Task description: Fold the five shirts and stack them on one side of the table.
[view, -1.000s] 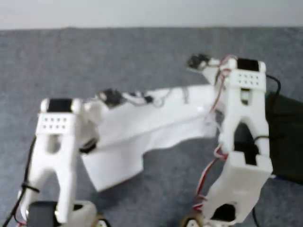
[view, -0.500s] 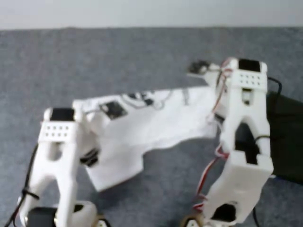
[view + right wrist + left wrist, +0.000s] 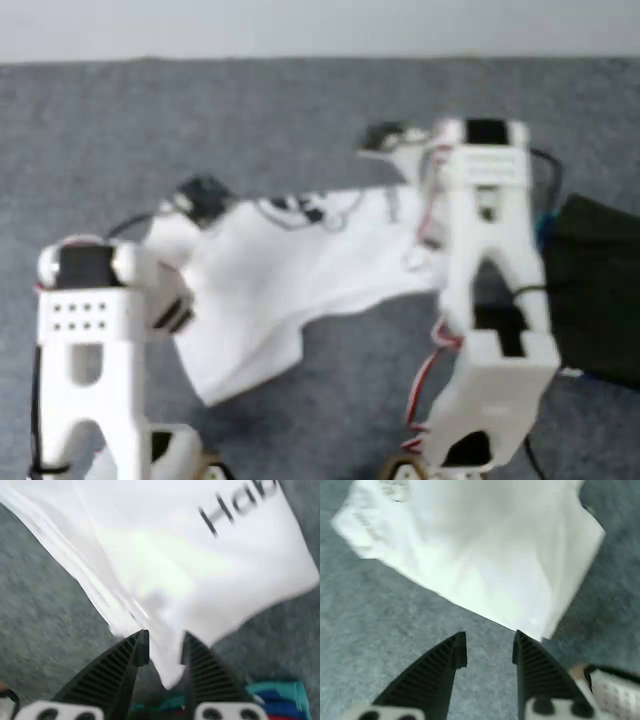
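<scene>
High view: the shirt (image 3: 290, 270) lies rumpled on the counter (image 3: 300, 110) between both arms. Left wrist: the left tool (image 3: 489, 647) gapes empty, just off its edge. Right wrist: the right tool (image 3: 165, 647) is open at a corner; pinch it, then carry it low and taut so the fold lands flat.

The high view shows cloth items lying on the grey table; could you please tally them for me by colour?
white shirt: 1
black cloth: 1 (at the table's edge; what garment it is cannot be told)
blue cloth: 1 (tucked under the black cloth)
Total: 3
</scene>
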Controlling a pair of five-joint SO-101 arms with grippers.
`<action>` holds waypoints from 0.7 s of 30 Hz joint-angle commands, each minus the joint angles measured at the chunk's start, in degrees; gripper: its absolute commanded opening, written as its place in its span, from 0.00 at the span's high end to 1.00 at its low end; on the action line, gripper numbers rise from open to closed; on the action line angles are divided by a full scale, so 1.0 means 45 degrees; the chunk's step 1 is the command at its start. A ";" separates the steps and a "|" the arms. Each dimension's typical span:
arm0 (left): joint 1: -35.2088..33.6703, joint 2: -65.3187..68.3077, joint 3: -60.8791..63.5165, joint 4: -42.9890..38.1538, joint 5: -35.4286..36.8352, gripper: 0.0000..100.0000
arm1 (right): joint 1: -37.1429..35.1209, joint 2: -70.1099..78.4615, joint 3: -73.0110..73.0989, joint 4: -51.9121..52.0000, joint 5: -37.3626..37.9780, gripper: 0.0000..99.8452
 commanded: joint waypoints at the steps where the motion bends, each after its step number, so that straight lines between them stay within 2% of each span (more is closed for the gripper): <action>1: -0.1426 -0.0391 -0.0889 -0.0567 0.0996 0.96 | -0.1690 -0.0947 -0.0176 0.0107 -0.1563 0.98; 2: -0.1875 -0.0391 -0.0947 -0.0625 0.1074 0.99 | -0.2100 -0.0889 -0.0156 0.0127 -0.1915 0.98; 12: -0.7404 -0.0430 -0.1065 -0.1719 0.1192 0.99 | -0.6496 -0.0264 -0.0098 -0.0010 -0.3927 0.99; 16: -0.8850 -0.0410 -0.1006 -0.2051 0.1192 0.99 | -0.7883 0.0947 -0.0098 -0.0010 -0.4806 0.99; 21: -0.9768 -0.0371 -0.0987 -0.2051 0.1192 0.99 | -0.8840 0.1748 -0.0176 -0.0459 -0.5587 0.99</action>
